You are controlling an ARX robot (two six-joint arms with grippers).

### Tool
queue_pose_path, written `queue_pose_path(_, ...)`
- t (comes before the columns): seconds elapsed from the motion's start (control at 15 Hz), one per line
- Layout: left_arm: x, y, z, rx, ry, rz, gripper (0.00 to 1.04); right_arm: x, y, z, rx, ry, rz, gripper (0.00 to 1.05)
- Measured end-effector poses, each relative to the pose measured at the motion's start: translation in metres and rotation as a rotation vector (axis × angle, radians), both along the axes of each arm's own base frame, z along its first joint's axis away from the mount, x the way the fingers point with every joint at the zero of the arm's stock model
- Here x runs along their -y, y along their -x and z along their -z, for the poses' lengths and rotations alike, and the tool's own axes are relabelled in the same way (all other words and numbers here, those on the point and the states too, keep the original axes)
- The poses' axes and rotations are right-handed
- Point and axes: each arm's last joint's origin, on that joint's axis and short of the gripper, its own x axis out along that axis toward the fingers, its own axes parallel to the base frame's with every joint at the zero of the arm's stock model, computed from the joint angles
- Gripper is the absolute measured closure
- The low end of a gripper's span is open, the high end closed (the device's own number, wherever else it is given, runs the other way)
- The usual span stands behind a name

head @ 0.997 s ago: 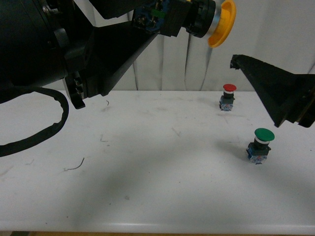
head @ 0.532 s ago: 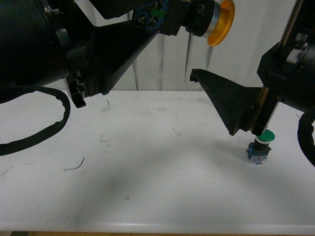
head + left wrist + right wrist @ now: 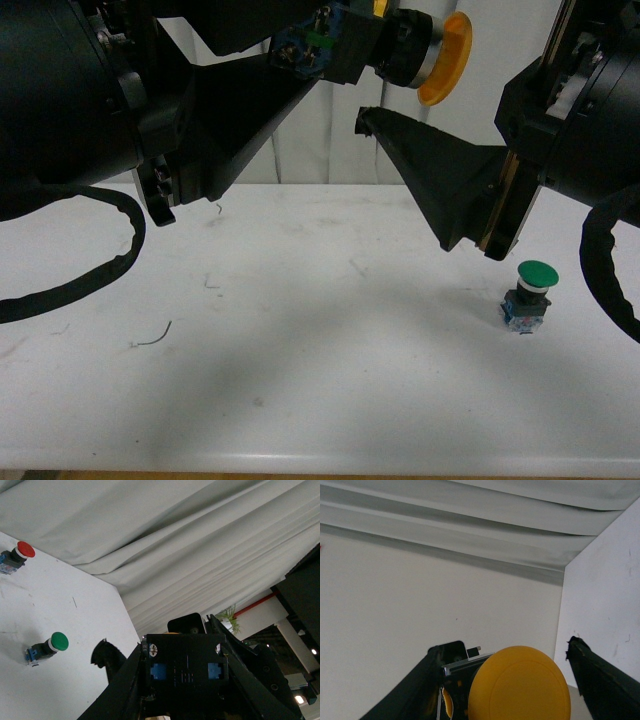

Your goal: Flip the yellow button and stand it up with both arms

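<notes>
Markings: we find faint marks on the rear face of the yellow button (image 3: 447, 58), seen in the left wrist view; they are too small to read.
Desk (image 3: 300, 380): white and scuffed, with a pale curtain (image 3: 340, 140) behind it.
Green button (image 3: 530, 292): stands upright, cap up, on the right side of the desk.
Red button (image 3: 15, 555): we see it in the left wrist view, on the desk beyond the green button, near the curtain.
Cable (image 3: 105, 270): a black loop hangs from the left arm above the left side of the desk.
Obstruction: in the front view the right arm's black finger (image 3: 440, 185) covers the far right of the desk.
Yellow button, position: held high above the desk, lying level, with the cap towards the right arm.
Left tool (image 3: 315, 42): clenched on the yellow button's contact block.
Right tool (image 3: 505, 649): released; its fingers stand spread on either side of the yellow cap, and we see no contact.
</notes>
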Motion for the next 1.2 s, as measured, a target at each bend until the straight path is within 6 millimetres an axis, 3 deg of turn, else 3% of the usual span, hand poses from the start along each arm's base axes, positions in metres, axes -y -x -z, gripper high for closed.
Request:
queue_pose_path(0.13, 0.0, 0.0, 0.0, -0.003, -0.001, 0.0, 0.69, 0.0, 0.0, 0.0, 0.006, 0.003, 0.0, 0.35)
queue_pose_path(0.33, -0.001, -0.001, 0.001, -0.043, 0.022, 0.004, 0.69, 0.004, -0.002, -0.004, 0.01, -0.016, 0.006, 0.64)
queue_pose_path(0.6, -0.003, -0.001, 0.0, -0.025, 0.017, 0.004, 0.69, 0.007, -0.003, -0.003, 0.002, -0.014, 0.015, 0.69)
queue_pose_path(0.8, -0.011, -0.002, -0.003, -0.009, 0.014, -0.018, 0.37, 0.013, -0.006, -0.001, 0.007, 0.004, 0.045, 0.69)
queue_pose_path(0.93, -0.031, -0.001, -0.009, 0.015, 0.002, -0.073, 0.06, 0.016, -0.008, 0.001, 0.003, 0.008, 0.064, 0.69)
queue_pose_path(1.06, -0.051, 0.002, -0.001, -0.031, -0.082, -0.11, 0.07, 0.018, -0.009, 0.001, 0.005, 0.011, 0.065, 0.69)
queue_pose_path(1.2, -0.091, 0.022, 0.007, -0.065, -0.222, -0.242, 0.07, 0.029, -0.013, 0.0, 0.006, 0.01, 0.103, 0.69)
